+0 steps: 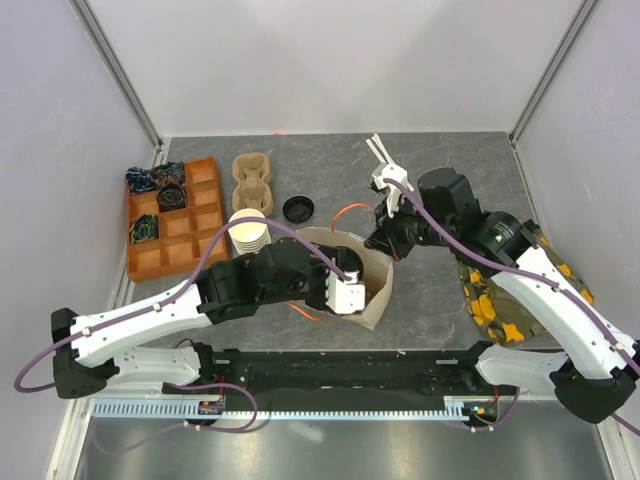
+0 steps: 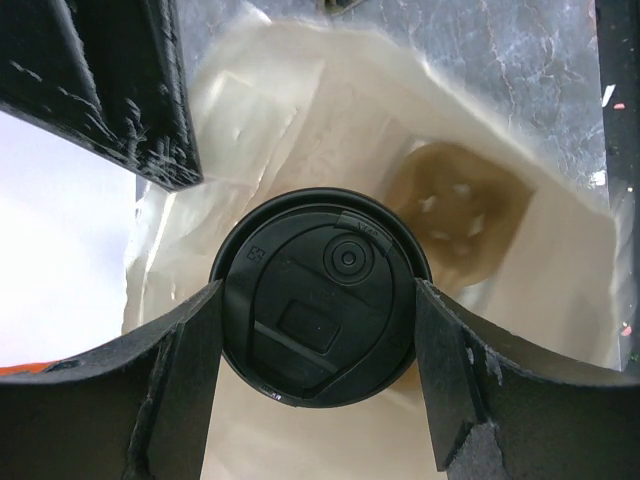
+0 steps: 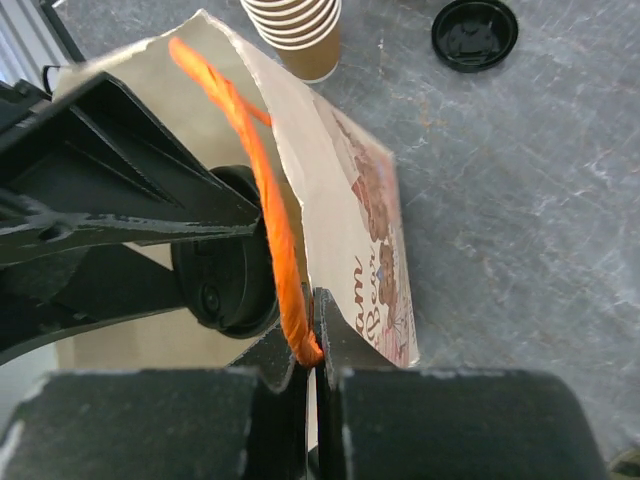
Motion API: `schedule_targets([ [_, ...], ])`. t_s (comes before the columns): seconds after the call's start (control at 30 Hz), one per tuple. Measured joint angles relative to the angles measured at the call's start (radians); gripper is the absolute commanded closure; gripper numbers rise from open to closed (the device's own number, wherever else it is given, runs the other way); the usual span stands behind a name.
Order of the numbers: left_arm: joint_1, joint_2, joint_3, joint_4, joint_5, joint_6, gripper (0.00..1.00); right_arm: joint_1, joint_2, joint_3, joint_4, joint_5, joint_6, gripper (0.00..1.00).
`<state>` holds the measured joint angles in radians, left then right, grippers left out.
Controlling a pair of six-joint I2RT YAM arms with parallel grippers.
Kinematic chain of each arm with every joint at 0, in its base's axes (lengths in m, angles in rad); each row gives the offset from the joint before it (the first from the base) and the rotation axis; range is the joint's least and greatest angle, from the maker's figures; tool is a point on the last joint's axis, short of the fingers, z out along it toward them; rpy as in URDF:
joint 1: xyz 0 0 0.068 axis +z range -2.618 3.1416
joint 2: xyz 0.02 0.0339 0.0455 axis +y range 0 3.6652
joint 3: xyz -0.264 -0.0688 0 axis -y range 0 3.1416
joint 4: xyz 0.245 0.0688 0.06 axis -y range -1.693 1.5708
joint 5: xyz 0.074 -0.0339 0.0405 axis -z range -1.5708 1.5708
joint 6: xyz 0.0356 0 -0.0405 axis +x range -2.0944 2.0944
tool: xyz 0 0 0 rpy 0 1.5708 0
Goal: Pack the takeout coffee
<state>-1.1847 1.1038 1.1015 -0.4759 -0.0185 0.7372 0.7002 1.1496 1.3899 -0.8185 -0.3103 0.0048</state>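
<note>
Item: takeout coffee (image 2: 320, 290), clasped at its lid by the wide-set left pincer (image 2: 320, 335), at the paper bag (image 2: 530, 260) mouth. Right pincer (image 3: 312, 335) is clamped tight on the orange handle (image 3: 262, 190). Risk: if the handle slips, the mouth sags and the cup snags and tips.

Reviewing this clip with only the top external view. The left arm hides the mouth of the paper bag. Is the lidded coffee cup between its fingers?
Observer: Yes. In the left wrist view the takeout coffee sits between the fingers of the left gripper, black lid up, the paper bag open beneath.
Operator: Anything inside the bag?
Observer: A tan moulded-pulp cup carrier, as far as I can tell, lies inside.
Operator: And the right gripper?
Observer: It is shut on the bag's orange handle.
</note>
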Motion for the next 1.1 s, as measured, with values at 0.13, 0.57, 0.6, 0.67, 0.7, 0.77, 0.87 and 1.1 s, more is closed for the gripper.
schedule_targets([
  [0.13,0.000,-0.042,-0.078,0.042,0.018,0.000,0.77,0.005,-0.024,-0.019,0.022,-0.003,0.030,1.00],
  [0.57,0.000,-0.081,-0.112,0.097,0.032,0.001,0.78,0.151,-0.101,-0.057,0.128,0.084,-0.005,1.00],
  [0.6,0.000,-0.081,-0.119,0.105,0.036,0.002,0.78,0.157,-0.100,-0.058,0.129,0.090,-0.005,1.00],
  [0.67,0.000,-0.081,-0.138,0.127,0.046,0.003,0.78,0.167,-0.100,-0.064,0.131,0.101,-0.006,1.00],
  [0.7,0.000,-0.081,-0.153,0.139,0.049,0.005,0.78,0.167,-0.101,-0.069,0.131,0.103,-0.009,1.00],
  [0.77,0.000,-0.080,-0.181,0.159,0.051,0.009,0.78,0.176,-0.104,-0.079,0.132,0.108,-0.013,1.00],
  [0.87,0.000,-0.076,-0.217,0.178,0.055,0.013,0.78,0.192,-0.111,-0.094,0.132,0.107,-0.024,1.00],
  [1.1,0.000,-0.064,-0.277,0.223,0.058,0.013,0.79,0.221,-0.134,-0.125,0.140,0.106,-0.036,1.00],
])
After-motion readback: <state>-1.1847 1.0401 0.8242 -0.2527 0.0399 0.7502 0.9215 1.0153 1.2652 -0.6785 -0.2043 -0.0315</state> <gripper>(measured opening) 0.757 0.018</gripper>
